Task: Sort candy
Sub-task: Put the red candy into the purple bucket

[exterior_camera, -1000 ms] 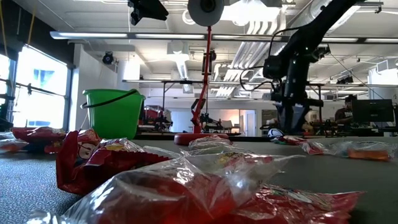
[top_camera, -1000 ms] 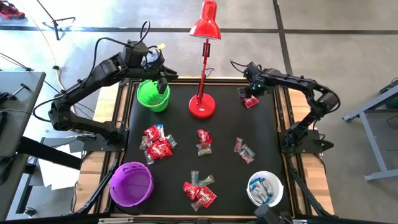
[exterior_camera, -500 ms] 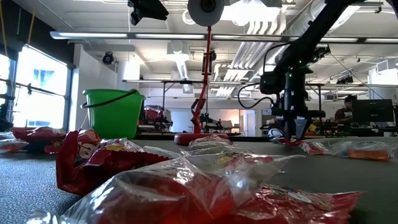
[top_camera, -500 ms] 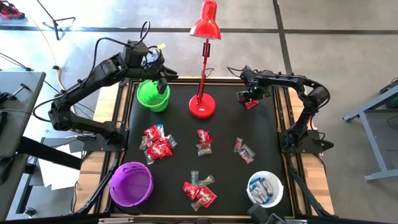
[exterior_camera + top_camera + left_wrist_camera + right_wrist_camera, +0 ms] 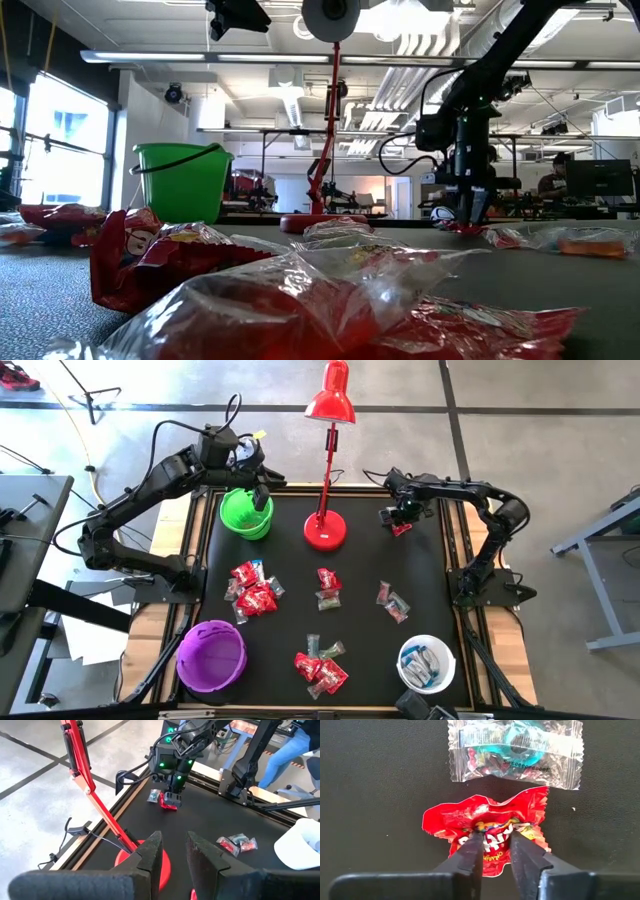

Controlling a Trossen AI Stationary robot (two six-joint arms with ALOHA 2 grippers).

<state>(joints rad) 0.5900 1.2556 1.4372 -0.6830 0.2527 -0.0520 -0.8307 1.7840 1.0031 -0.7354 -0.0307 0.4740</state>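
Observation:
The candy lies in small wrapped packets in several heaps on the black mat [image 5: 360,560], for instance at the left [image 5: 252,588] and near the front [image 5: 320,665]. At the far right of the mat my right gripper [image 5: 400,518] points down and is shut on a red candy packet [image 5: 487,827]. A clear packet with blue-green sweets [image 5: 515,752] lies flat on the mat just beyond it. My left gripper [image 5: 262,495] hangs over the green bowl [image 5: 245,512]. Its fingers [image 5: 152,852] stand a little apart with nothing between them. My right gripper pinches the red packet's middle [image 5: 494,831] between its two fingers, coming from above and pointing down. The wrapper is bunched up where the fingers meet it. The packet's edges [image 5: 437,822] lie on the mat.
A red desk lamp stands with its base [image 5: 325,532] at the mat's far middle, between the two arms. A purple bowl [image 5: 211,655] sits at the near left. A white bowl [image 5: 427,663] holding blue-and-white sweets sits at the near right.
My right gripper has come down onto the red packet at the far right of the mat and shut on it, bunching the wrapper. The packet stays on the mat.

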